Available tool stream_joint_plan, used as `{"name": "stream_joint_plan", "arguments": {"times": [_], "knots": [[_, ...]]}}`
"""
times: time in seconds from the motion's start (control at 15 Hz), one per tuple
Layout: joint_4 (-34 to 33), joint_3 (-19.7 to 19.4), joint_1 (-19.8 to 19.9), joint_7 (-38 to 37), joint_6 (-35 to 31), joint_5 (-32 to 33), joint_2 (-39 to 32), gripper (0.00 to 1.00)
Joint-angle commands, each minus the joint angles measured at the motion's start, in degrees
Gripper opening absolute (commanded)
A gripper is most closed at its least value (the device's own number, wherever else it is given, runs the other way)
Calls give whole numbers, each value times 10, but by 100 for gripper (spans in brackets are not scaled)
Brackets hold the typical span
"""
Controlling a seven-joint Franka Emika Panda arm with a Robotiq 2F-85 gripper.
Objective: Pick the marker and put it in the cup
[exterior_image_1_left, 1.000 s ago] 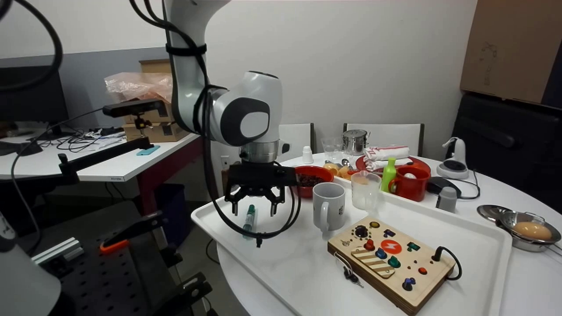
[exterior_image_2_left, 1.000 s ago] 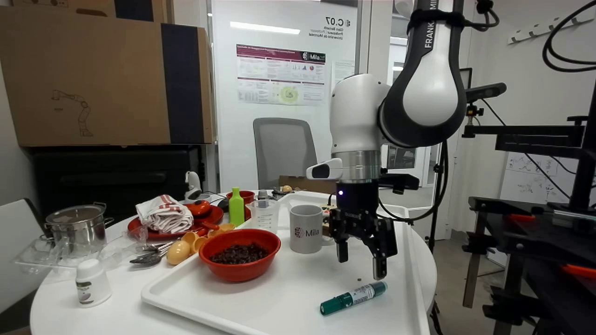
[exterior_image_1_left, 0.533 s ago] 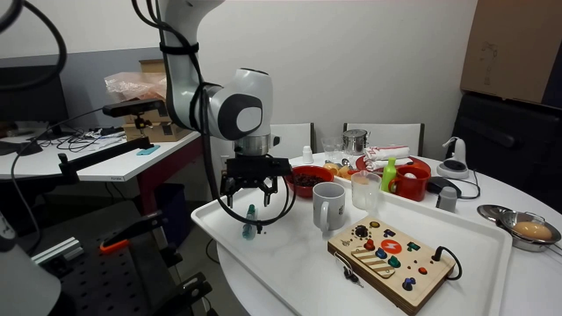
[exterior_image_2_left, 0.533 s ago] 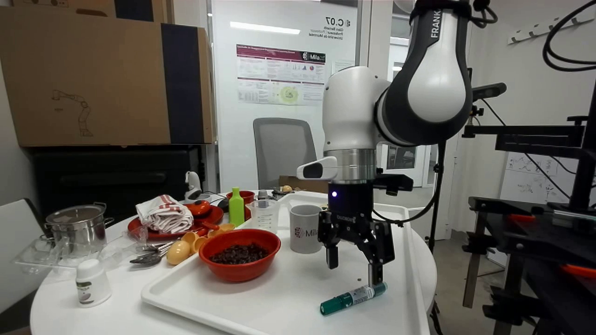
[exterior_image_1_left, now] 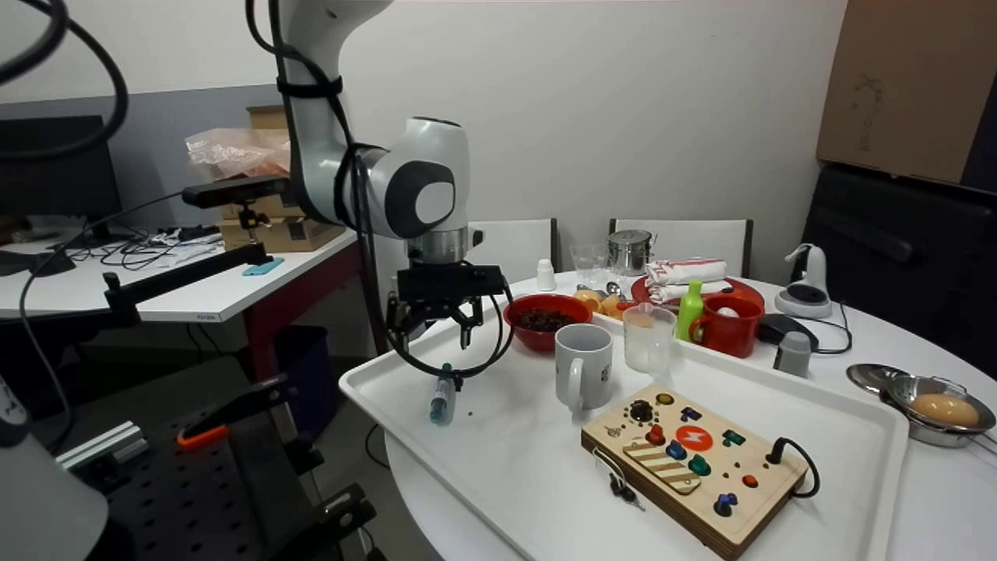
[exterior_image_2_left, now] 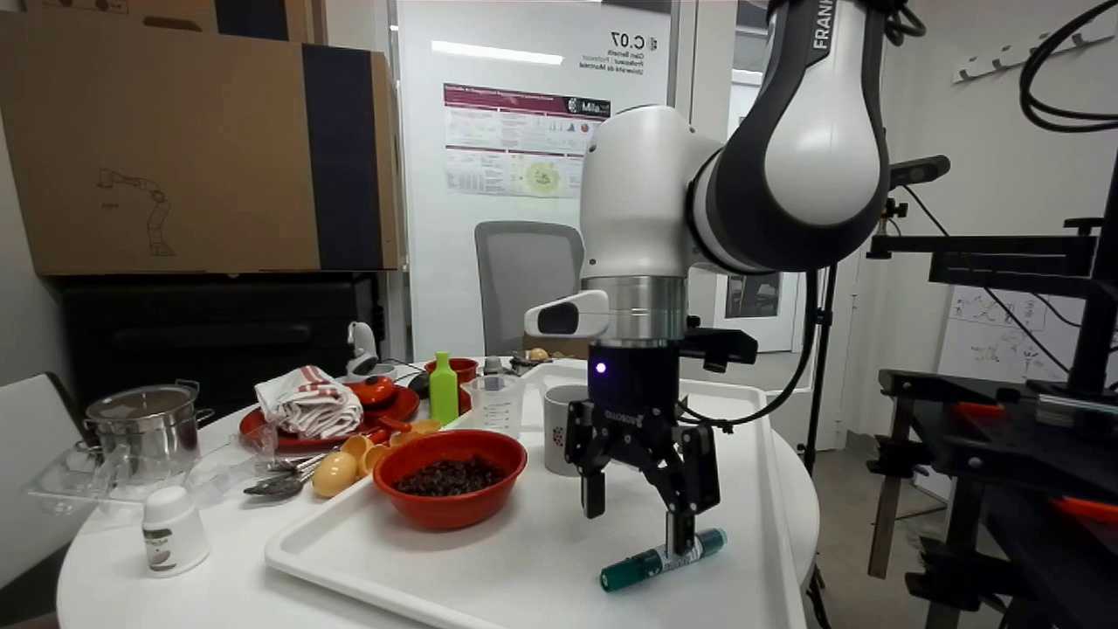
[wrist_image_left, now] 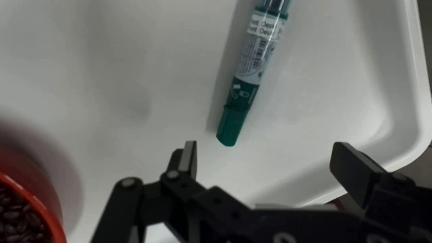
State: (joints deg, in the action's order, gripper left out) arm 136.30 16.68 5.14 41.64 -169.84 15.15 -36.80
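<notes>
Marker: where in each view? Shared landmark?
In an exterior view: marker, below and left of centre.
In an exterior view: marker, low, right of centre.
Wrist view: marker, right of centre, cut by top edge.
Shared landmark: red bowl in all three, bottom left in wrist.

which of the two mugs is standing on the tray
The grey mug, inside the white tray; the red mug stands on the table, outside the tray's rim.

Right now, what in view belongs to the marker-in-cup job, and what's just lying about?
For the job:
green marker
white-grey mug
end effector, open

Lying about, among others:
red bowl
wooden knob board
lime-green bottle
red mug
striped cloth
</notes>
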Motion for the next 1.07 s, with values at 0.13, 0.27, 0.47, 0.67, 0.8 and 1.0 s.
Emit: {"name": "stream_joint_plan", "arguments": {"times": [0.13, 0.27, 0.47, 0.67, 0.8, 1.0], "knots": [[-41, -21, -39, -81, -26, -11, -42, 100], [-46, -28, -48, -116, -40, -9, -49, 100], [-48, -36, -61, -162, -54, -3, -54, 100], [-37, -47, -74, -196, -67, -4, -42, 100], [-30, -55, -81, -211, -74, -3, -36, 100], [-25, -72, -89, -223, -80, 1, -34, 100]]}}
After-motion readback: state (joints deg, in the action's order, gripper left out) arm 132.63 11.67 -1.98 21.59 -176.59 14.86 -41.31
